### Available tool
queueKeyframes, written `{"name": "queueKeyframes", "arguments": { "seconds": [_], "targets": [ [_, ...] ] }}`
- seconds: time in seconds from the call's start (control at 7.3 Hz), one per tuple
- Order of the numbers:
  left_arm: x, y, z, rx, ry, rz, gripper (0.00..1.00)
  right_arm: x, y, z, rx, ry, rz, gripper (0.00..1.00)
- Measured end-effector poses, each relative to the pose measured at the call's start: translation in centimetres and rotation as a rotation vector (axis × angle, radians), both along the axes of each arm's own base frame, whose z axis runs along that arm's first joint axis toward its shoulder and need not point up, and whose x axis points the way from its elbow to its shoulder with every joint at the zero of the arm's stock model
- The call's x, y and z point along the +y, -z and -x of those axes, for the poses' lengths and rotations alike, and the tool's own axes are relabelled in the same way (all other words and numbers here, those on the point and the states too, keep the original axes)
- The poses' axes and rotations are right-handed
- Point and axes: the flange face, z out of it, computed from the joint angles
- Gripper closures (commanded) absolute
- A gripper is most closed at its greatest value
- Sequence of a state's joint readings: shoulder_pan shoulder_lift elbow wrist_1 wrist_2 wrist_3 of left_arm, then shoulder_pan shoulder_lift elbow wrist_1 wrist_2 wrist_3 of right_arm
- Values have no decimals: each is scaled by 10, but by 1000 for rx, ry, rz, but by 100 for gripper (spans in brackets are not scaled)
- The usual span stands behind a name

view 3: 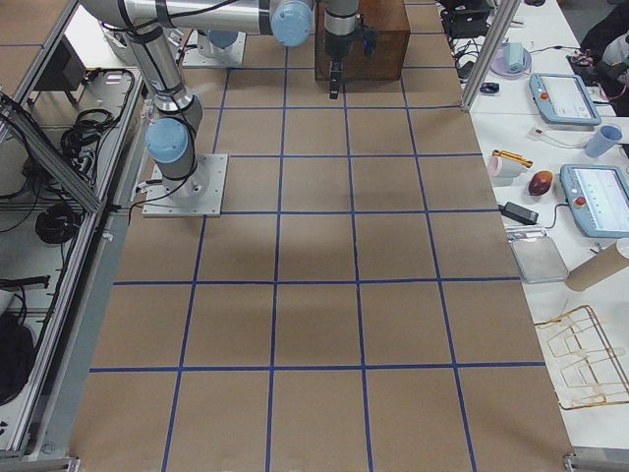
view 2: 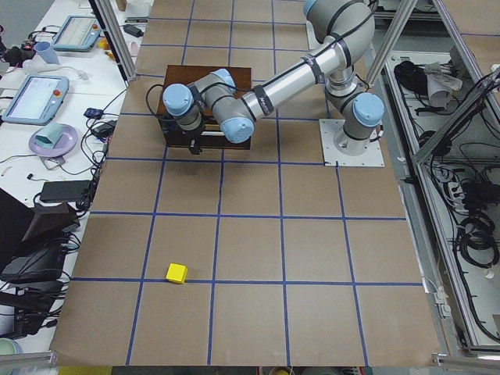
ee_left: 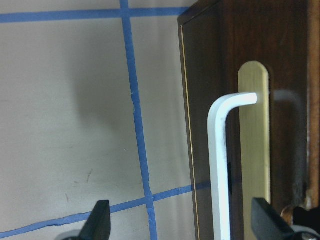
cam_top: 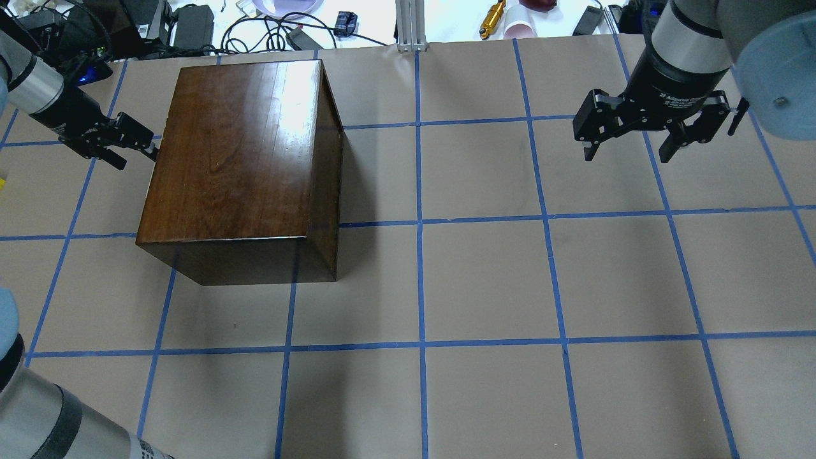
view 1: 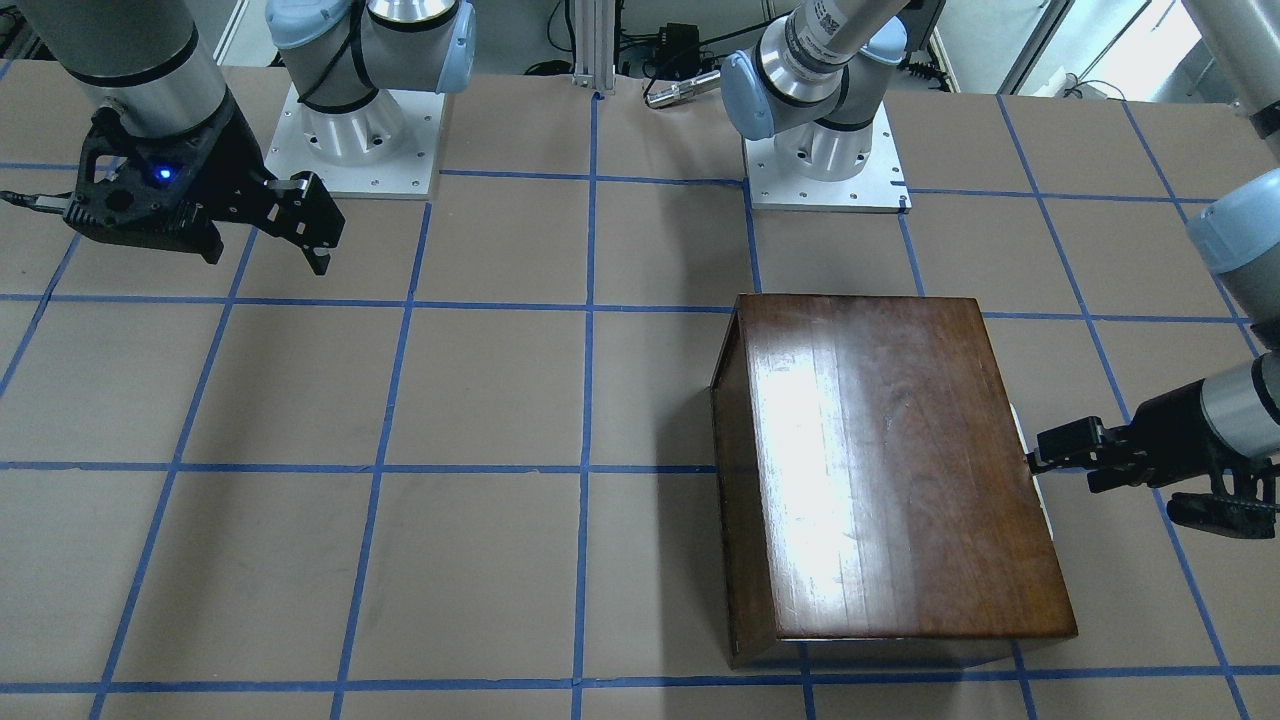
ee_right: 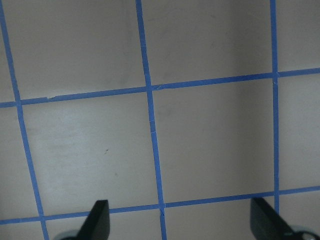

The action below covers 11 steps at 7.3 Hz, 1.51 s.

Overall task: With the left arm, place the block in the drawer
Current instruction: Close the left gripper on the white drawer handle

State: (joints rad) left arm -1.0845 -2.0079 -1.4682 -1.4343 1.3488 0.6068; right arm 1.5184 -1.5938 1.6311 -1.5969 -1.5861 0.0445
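Observation:
The yellow block [view 2: 176, 273] lies on the table far from the box, near the table's end in the exterior left view. The dark wooden box [cam_top: 242, 159] stands with its drawer shut. In the left wrist view the drawer front [ee_left: 210, 100] shows a pale bent handle [ee_left: 220, 165] on a brass plate. My left gripper [cam_top: 143, 145] is open at that side of the box [view 1: 880, 460], with the handle between its fingertips [ee_left: 100, 222]. It holds nothing. My right gripper [cam_top: 628, 153] is open and empty above bare table, far from the box.
Blue tape lines grid the brown table [cam_top: 484, 280]. Both arm bases [view 1: 350, 130] stand at the robot's edge. Cables and small items [cam_top: 280, 25] lie beyond the far edge. Tablets and dishes [view 3: 580, 98] sit on a side bench.

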Motion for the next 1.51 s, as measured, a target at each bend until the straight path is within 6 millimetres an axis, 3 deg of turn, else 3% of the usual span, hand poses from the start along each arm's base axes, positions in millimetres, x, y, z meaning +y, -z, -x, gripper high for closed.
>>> {"name": "queueKeyframes", "arguments": {
  "seconds": [1.51],
  "targets": [
    [-4,27,-3,24,48,-24,0,0,0,0,0,1,0,0]
  ]
}}
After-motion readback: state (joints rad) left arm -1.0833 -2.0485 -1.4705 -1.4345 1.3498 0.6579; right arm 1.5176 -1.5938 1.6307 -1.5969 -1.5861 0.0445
